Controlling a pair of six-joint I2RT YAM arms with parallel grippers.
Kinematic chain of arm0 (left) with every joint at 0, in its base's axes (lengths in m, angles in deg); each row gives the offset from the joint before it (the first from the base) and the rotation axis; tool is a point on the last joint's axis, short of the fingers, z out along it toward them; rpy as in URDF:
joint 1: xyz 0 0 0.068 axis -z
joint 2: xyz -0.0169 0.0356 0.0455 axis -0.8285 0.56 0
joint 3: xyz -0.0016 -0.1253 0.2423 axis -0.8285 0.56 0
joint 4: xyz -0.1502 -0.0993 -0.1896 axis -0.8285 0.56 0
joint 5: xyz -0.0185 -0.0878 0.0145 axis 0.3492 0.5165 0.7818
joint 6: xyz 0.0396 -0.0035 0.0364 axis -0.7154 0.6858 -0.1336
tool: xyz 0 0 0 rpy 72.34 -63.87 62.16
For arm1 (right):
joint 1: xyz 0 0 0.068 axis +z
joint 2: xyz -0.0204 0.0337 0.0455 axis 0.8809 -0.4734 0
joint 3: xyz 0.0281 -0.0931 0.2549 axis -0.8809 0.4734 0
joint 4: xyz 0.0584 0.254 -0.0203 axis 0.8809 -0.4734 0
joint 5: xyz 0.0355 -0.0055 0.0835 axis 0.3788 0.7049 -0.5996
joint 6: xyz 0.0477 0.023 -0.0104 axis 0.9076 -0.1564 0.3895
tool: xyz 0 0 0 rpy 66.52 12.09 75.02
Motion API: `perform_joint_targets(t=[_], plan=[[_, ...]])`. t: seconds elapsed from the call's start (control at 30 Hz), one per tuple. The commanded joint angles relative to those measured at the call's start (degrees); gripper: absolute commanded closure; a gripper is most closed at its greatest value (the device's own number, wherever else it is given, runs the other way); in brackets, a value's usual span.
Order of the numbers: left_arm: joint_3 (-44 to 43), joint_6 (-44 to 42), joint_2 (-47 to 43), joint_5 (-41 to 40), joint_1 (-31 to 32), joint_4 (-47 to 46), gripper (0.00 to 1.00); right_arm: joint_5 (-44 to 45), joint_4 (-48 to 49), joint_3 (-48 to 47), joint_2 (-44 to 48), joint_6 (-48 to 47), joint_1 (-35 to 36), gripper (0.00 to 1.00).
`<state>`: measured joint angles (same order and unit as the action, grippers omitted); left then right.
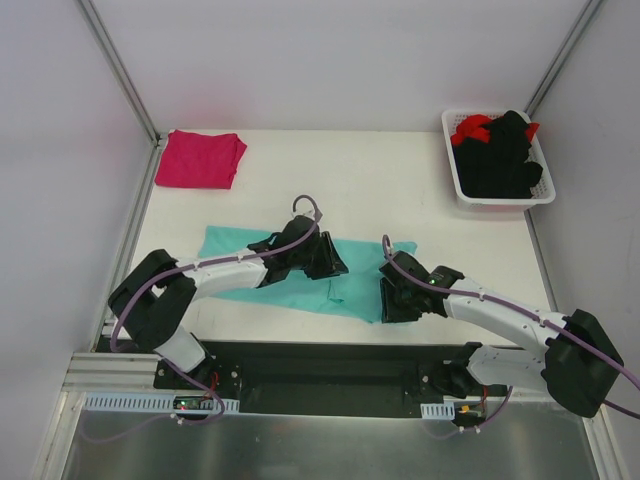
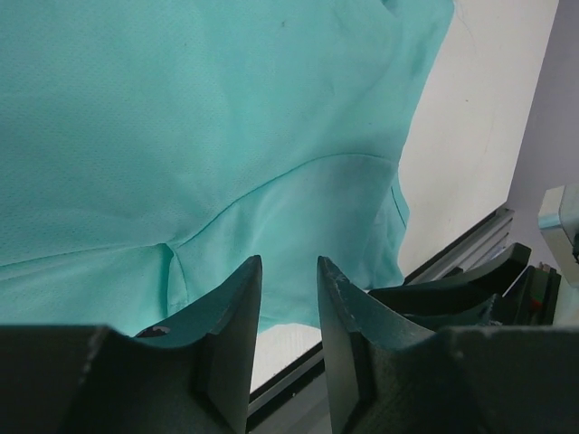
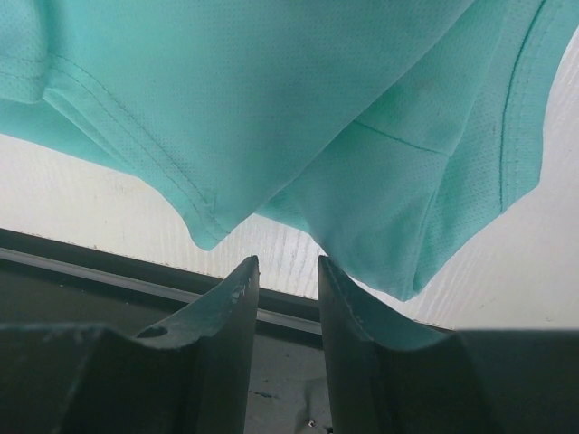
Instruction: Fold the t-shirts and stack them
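A teal t-shirt (image 1: pixel 232 252) lies spread across the middle of the white table (image 1: pixel 400 190). My left gripper (image 1: pixel 325 262) hovers over its upper middle. In the left wrist view the left gripper (image 2: pixel 289 264) has its jaws a narrow gap apart with teal cloth and table showing between them, and the teal cloth (image 2: pixel 181 136) lies just beyond the tips. My right gripper (image 1: pixel 392 300) is at the shirt's near right edge. In the right wrist view its jaws (image 3: pixel 288 264) are slightly apart and empty, and a teal sleeve (image 3: pixel 398 181) brushes one fingertip. A folded magenta t-shirt (image 1: pixel 205 158) rests at the far left corner.
A white basket (image 1: pixel 505 200) at the far right holds black garments (image 1: pixel 500 155) and a red one (image 1: pixel 475 127). The black rail (image 1: pixel 330 360) carrying the arm bases runs along the table's near edge. Metal frame posts and walls enclose the table on both sides.
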<state>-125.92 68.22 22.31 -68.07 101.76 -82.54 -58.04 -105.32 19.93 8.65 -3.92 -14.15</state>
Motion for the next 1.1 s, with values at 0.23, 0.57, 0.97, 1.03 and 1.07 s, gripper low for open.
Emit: perform_joint_targets(t=[0.23,0.57,0.97,1.03,1.07], plan=[[3.3,3.6,2.6,2.1,2.1,-6.0,0.73,1.8,-1.8,0.7,2.3,0.6,0.0,0.65],[4.6,3.4,4.2,0.1,2.2,-1.9,0.82,1.5,-1.6,0.4,2.1,0.7,0.0,0.65],[6.7,4.2,8.8,-0.9,2.5,-1.9,0.85,1.6,-2.1,0.4,2.8,0.9,0.0,0.64],[6.7,4.2,8.5,-1.0,2.4,-1.8,0.85,1.3,-1.4,0.8,2.6,1.0,0.0,0.64],[6.7,4.2,8.5,-0.9,2.5,-1.8,0.85,1.2,-0.3,1.0,2.5,1.1,0.0,0.65]])
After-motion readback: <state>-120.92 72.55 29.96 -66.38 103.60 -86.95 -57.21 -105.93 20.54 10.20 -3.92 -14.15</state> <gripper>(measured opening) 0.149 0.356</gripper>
